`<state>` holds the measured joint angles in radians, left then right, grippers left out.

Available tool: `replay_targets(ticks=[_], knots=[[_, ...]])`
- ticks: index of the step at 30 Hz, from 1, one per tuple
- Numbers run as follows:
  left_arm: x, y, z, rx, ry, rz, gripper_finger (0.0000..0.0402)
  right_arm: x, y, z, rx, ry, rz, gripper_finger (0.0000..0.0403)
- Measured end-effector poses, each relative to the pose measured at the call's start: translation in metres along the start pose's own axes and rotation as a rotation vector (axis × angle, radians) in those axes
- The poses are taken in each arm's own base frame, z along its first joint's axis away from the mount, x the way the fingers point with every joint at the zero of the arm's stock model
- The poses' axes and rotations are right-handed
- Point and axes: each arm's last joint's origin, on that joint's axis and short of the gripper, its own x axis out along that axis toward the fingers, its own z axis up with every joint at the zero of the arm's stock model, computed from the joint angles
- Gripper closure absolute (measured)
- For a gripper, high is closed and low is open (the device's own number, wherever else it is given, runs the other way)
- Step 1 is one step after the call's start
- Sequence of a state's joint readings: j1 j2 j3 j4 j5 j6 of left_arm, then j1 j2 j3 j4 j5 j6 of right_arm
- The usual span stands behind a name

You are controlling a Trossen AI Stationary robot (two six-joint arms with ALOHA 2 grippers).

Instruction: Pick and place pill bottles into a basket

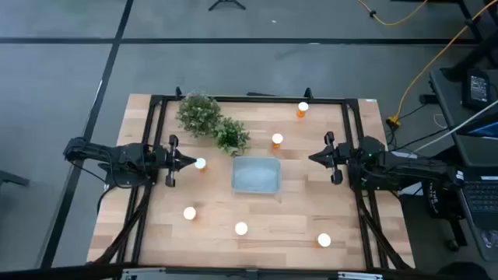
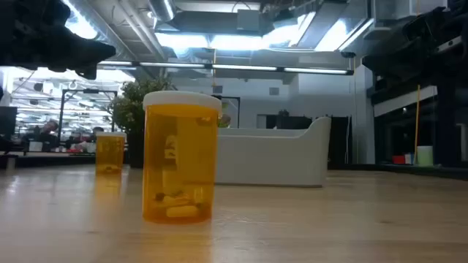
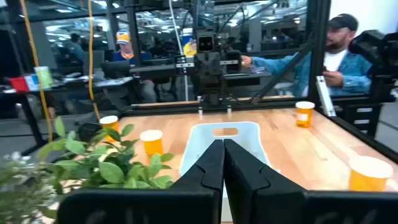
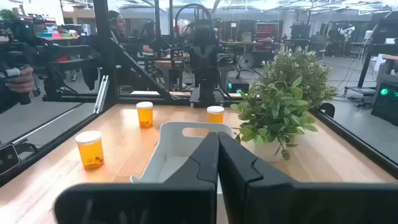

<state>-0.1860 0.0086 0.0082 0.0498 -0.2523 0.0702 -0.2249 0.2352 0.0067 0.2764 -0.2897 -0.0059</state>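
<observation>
Basket (image 1: 257,175) sits mid-table, nothing visible inside. Six pill bottles (image 1: 277,140) upright, scattered around it: two on far side, one just off L gripper tip, three along near edge. Two plants (image 1: 199,113) far-left of basket. L gripper (image 1: 187,162) at left edge, fingers pressed together, holding nothing. R gripper (image 1: 314,158) at right edge, same, fingers together w/ nothing between.

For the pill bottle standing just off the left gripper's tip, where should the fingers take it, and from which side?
Probably from above, fingers closing on the round white cap or the orange wall just under it. That pill bottle stands upright and apart from the basket, with clear room around it. The left gripper, fingers shut, sits beside it and would need to open first. The right gripper waits opposite.
</observation>
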Motion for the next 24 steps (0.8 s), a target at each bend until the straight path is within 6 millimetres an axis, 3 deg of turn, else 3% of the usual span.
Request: replay_targets(ticks=[24], knots=[[0.0,-0.0002,0.0,-0.023,0.0,-0.006,0.0395,-0.0002,-0.0038,-0.0003,-0.024,0.006,-0.132,0.0393]])
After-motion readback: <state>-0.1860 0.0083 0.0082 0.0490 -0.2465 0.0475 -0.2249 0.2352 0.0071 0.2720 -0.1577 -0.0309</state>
